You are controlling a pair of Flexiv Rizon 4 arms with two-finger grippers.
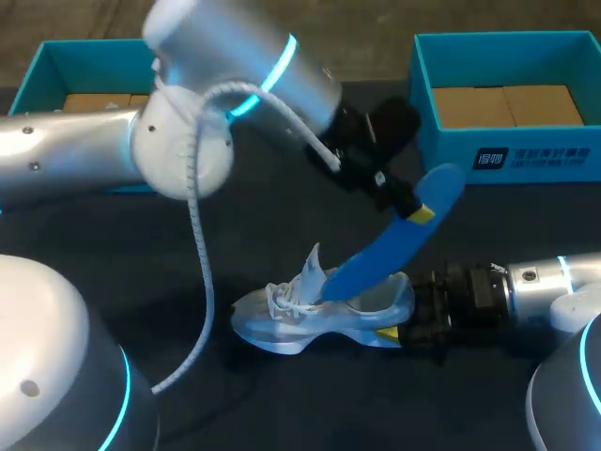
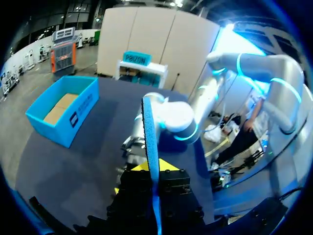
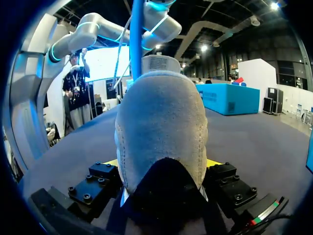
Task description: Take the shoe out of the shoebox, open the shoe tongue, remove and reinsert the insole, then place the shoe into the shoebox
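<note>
Shoe (image 1: 310, 315), a pale lace-up trainer, lies outside both boxes on the dark tabletop (image 1: 310, 404), a little toward 6 o'clock from the middle in the head view. Its long axis runs along the 9-to-3 line, toe to 9 o'clock and heel to 3 o'clock, sole down, with the tongue (image 1: 314, 260) standing up above the white laces (image 1: 280, 301). At 10 o'clock the left shoebox (image 1: 94, 64) stands open with brown card inside. The left arm (image 1: 188, 122) comes in from 9 o'clock and reaches past the middle. The left jaws are clamped on the blue insole (image 1: 394, 240) near its upper end, and the left wrist view shows the insole edge-on (image 2: 148, 132), pinched between the two yellow tips. The insole slants from 1 o'clock down toward 7 o'clock, its lower end inside the shoe's opening. At 1 o'clock the right shoebox (image 1: 507, 155) is open too, with brown card inside; its near wall carries a black logo block and a line of dark characters, too small to make out. The right arm (image 1: 535, 282) lies low from 3 o'clock, and the right jaws are clamped on the heel, one yellow tip on each side in the right wrist view. There a white label on the tongue bears print I cannot read.
</note>
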